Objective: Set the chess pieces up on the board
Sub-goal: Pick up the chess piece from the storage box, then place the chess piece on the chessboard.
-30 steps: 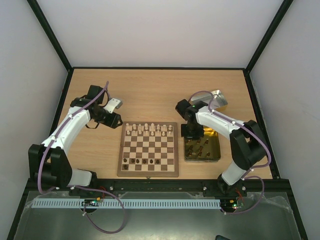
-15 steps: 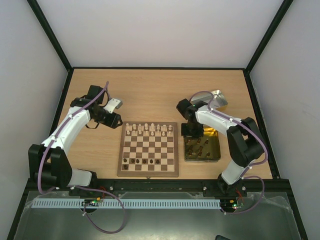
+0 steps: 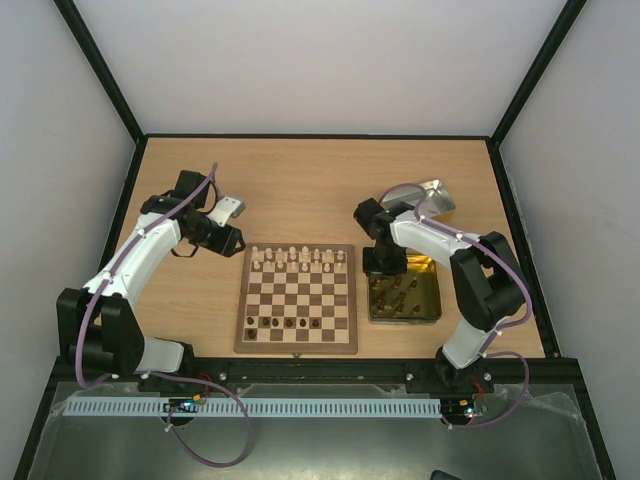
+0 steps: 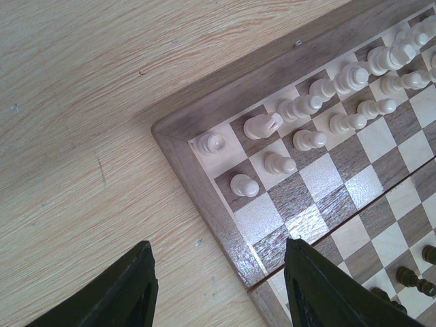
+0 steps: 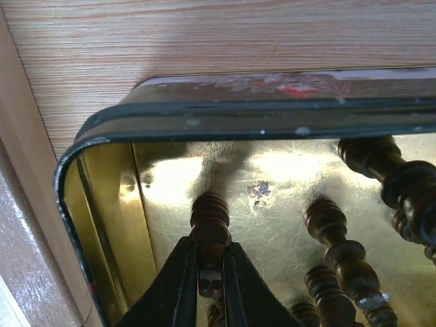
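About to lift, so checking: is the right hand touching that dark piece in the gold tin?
Touching. The right wrist view shows the right hand with both fingers pressed against the dark piece lying in the gold tin.

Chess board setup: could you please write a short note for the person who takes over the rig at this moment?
Left gripper: open, empty, above the table by the board's far-left corner.
Right gripper: shut on a dark piece inside the gold tin.
Done: pale pieces stand on the far two rows; a few dark ones at the near side.
Left to do: the other dark pieces lying in the tin.
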### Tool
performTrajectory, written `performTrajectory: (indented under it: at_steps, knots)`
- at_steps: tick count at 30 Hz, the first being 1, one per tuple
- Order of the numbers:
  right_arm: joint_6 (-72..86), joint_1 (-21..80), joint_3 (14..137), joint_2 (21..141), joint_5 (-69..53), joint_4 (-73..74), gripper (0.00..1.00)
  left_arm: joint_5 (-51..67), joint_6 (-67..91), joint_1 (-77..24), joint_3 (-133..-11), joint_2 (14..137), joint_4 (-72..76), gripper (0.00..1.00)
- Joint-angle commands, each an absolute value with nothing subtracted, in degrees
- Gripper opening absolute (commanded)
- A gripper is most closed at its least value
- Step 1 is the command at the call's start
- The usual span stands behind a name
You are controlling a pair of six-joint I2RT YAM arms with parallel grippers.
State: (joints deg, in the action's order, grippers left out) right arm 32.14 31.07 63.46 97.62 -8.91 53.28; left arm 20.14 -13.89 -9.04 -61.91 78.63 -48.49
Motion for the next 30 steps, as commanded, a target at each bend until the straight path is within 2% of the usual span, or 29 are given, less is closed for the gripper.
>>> performTrajectory:
  at_steps: [1, 5, 12, 24, 30]
  knots:
    - [31.6, 30.8, 62.7, 98.3, -8.4, 53.3, 0.07, 20.7, -14.1, -8.9, -62.4, 79.2, -48.8, 0.52]
    - [31.6, 30.8, 62.7, 98.0, -8.2, 53.5, 0.02, 20.7, -14.1, -9.0, -62.4, 79.3, -48.6, 0.53]
    - [31.9, 30.6, 64.9, 95.0, -6.5, 57.5, 0.02, 21.0, -14.1, -9.0, -62.4, 78.9, -48.4, 0.53]
    - [37.7, 36.0, 81.4, 89.7, -4.5, 72.1, 0.02, 19.4, -12.8, -9.0, -61.9, 80.0, -46.3, 0.53]
    - [39.9, 37.9, 82.7, 88.2, -4.4, 73.8, 0.02, 19.7, -12.6, -9.0, -62.5, 80.0, -46.6, 0.52]
